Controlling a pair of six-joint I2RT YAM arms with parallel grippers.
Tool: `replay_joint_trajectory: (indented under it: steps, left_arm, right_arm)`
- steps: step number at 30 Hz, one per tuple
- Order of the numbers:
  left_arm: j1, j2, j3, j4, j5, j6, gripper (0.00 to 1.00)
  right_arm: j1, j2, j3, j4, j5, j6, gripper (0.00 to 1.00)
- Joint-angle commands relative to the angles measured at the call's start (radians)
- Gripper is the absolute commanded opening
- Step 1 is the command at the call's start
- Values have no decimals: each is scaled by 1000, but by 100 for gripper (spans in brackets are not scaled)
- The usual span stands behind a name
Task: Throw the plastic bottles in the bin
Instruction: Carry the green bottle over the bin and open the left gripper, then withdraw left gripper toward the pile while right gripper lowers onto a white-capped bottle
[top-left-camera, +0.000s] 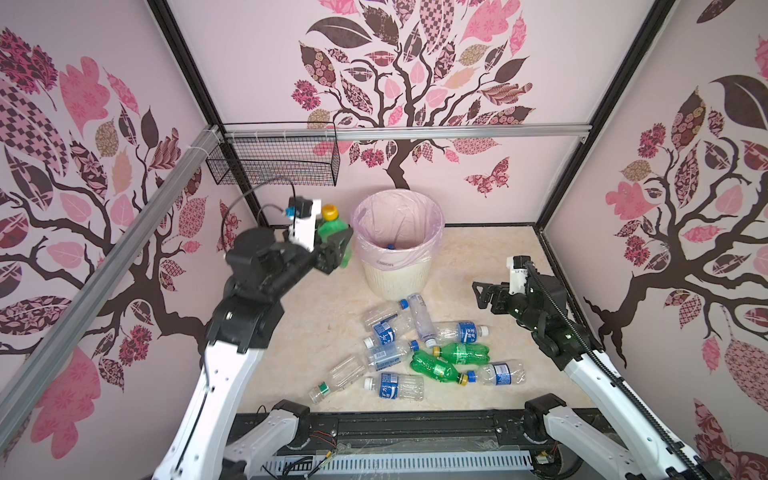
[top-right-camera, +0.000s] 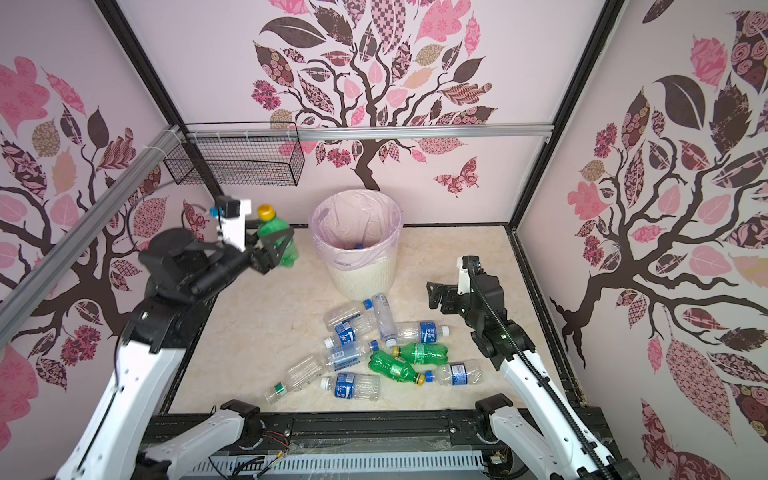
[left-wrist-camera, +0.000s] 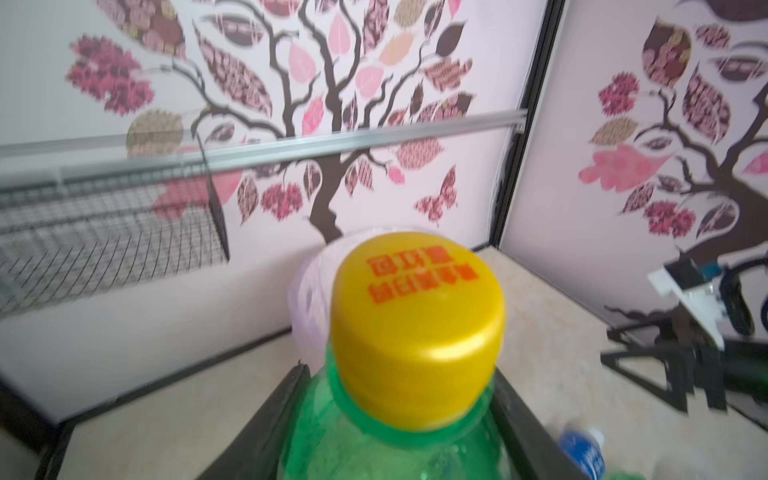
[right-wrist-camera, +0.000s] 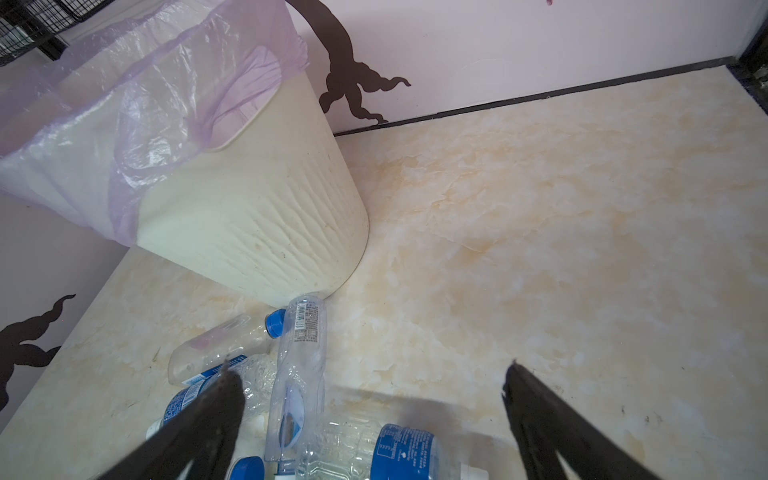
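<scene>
A green bottle (top-left-camera: 332, 227) (top-right-camera: 274, 227) with a yellow cap (left-wrist-camera: 415, 328) stands upright in my left gripper (top-left-camera: 338, 245) (left-wrist-camera: 401, 374), which is shut on its body, raised just left of the bin (top-left-camera: 395, 276) (top-right-camera: 365, 280). The cream bin wears a pale pink bag; a blue cap (top-left-camera: 390, 246) shows inside. Several plastic bottles (top-left-camera: 399, 353) lie in a heap on the floor in front of the bin, two of them green (top-left-camera: 461, 353). My right gripper (top-left-camera: 478, 296) (right-wrist-camera: 370, 372) hangs open and holds nothing, right of the heap, over clear bottles (right-wrist-camera: 299, 361).
A black wire basket (top-left-camera: 274, 160) hangs from the aluminium rail (top-left-camera: 415, 132) at the back left, above my left arm. Patterned walls close in on three sides. The marble floor (right-wrist-camera: 540, 208) right of the bin is bare. The arms' base rail (top-left-camera: 415, 428) runs along the front.
</scene>
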Motion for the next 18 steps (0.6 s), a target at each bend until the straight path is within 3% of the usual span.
replay_joint_trajectory:
  steps: [1, 4, 5, 11, 15, 18]
  left_arm:
    - [-66, 347, 354, -22, 100, -17, 83]
    - [-81, 599, 766, -369, 73, 38, 86]
    - [-82, 604, 782, -395, 60, 44, 97]
    - [-50, 226, 184, -28, 25, -4, 98]
    - [26, 51, 27, -104, 4, -23, 97]
    - [40, -67, -58, -212, -74, 39, 98]
  right_arm:
    - [-5, -27, 44, -20, -8, 24, 100]
    - [-5, -33, 55, -45, -18, 27, 100]
    - [-5, -36, 57, -54, -20, 24, 100]
    - [-5, -36, 54, -83, -9, -1, 100]
    - [-5, -16, 60, -92, -20, -3, 100]
    - [-5, 4, 72, -123, -15, 1, 100]
